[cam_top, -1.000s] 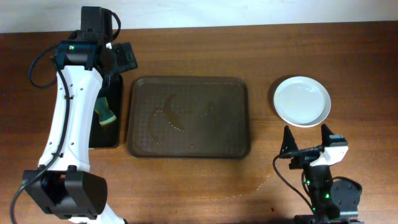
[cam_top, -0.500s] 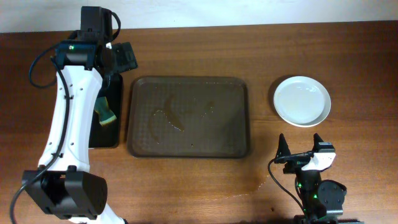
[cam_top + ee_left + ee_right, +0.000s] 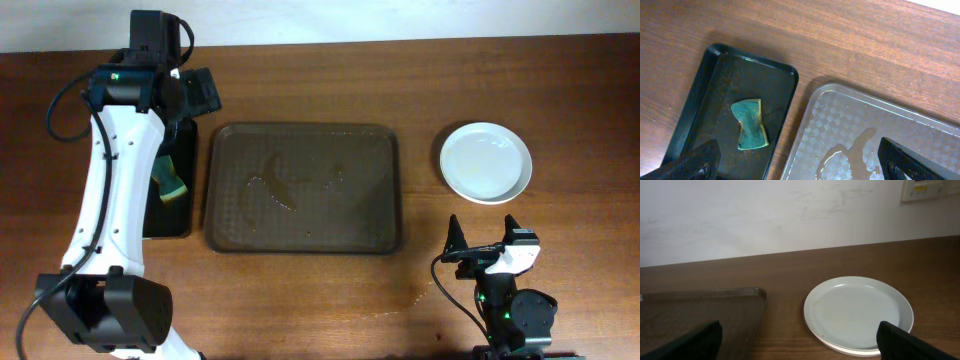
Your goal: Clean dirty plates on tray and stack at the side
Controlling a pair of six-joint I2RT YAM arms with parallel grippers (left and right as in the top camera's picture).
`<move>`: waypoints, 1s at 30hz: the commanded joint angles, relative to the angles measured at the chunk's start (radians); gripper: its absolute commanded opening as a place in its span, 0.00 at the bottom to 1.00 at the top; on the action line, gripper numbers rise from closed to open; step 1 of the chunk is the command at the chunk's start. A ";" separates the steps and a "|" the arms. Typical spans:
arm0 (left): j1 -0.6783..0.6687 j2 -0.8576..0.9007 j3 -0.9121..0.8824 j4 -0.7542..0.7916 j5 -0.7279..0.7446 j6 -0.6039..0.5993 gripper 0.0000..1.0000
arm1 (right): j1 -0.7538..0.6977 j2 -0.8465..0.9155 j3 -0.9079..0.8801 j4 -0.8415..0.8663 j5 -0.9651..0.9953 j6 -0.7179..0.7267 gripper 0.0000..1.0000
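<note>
While the left gripper (image 3: 797,150) and right gripper (image 3: 799,330) spread wide, holding nothing, the tray (image 3: 372,222) holds puddles (image 3: 272,186), the black tray (image 3: 707,92) 1 sponge (image 3: 751,123).

Plates (image 3: 486,162) stacked, count unclear; black tray (image 3: 175,216) partly hidden under left arm (image 3: 106,190).

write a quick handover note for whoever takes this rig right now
Left gripper: open, empty, above the black tray, where the sponge lies.
Right gripper: open, empty, near the table's front edge, on the near side of the plates.
Plates: stacked on the table right of the tray; the top one looks clean. How many are in the stack is hard to tell.
Tray: no plates on it, only a puddle.
Done: cleaning and stacking, it seems.
Left: probably nothing; check the stack count.
</note>
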State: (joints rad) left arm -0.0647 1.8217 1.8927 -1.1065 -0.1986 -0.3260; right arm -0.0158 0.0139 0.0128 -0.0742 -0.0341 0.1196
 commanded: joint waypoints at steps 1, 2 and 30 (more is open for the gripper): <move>-0.001 -0.001 -0.002 -0.009 0.000 -0.002 0.99 | 0.009 -0.006 -0.007 -0.003 0.013 -0.008 0.98; -0.004 -0.013 -0.002 -0.008 0.005 -0.003 0.99 | 0.009 -0.006 -0.007 -0.003 0.013 -0.008 0.98; 0.067 -1.484 -1.830 1.165 -0.048 -0.003 0.99 | 0.009 -0.006 -0.007 -0.003 0.013 -0.008 0.98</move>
State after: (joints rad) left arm -0.0174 0.3851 0.1368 0.0105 -0.2440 -0.3264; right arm -0.0158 0.0158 0.0128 -0.0746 -0.0265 0.1192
